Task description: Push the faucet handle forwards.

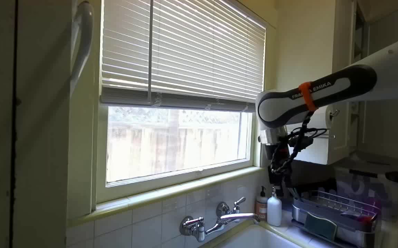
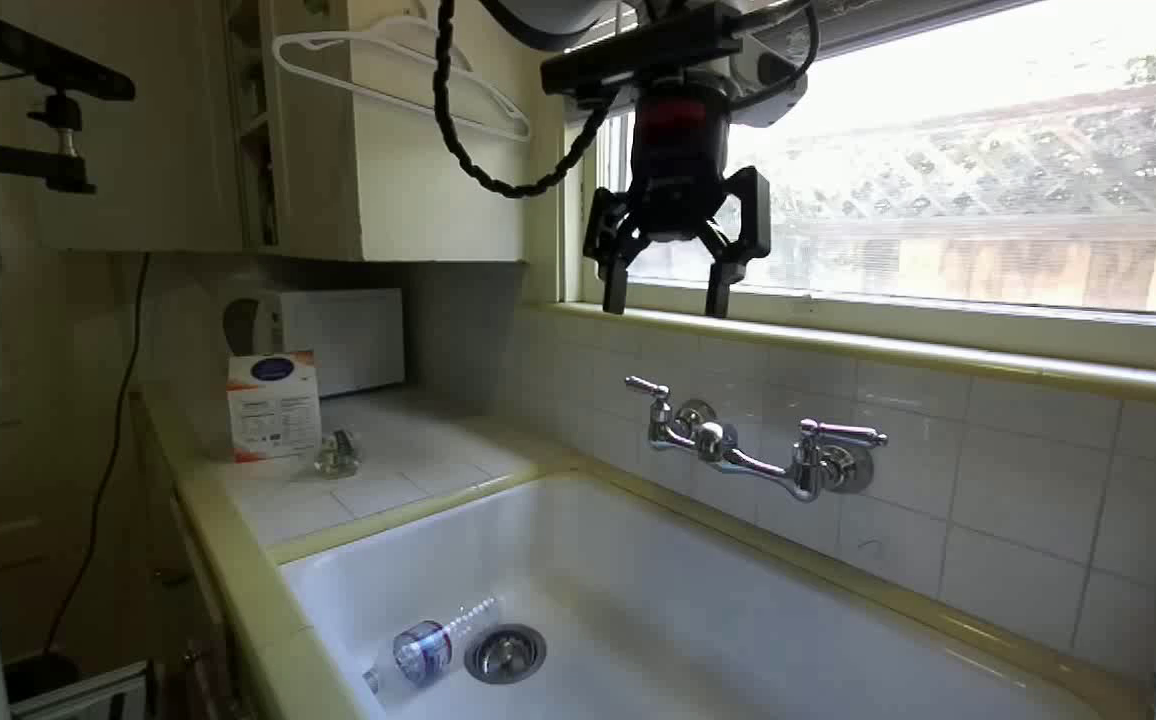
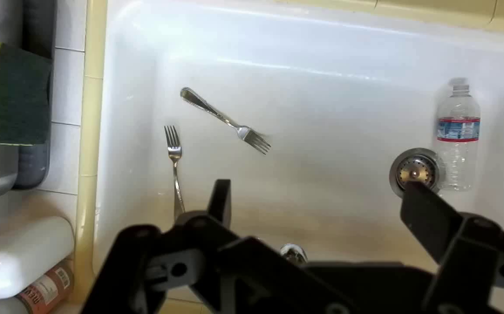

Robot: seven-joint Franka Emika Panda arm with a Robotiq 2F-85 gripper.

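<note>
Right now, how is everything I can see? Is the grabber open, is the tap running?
Gripper: open, holding nothing
Faucet handles: pointing apart, gripper touching neither
Spout: no water showing
Water bottle: on its side
Forks: lying down
White pump bottle: upright
Blind: partly lowered

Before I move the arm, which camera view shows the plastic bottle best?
The wrist view: from above, the plastic bottle shows large, whole and unobstructed. An exterior view shows the bottle smaller, at a slant; no further view shows it.
</note>
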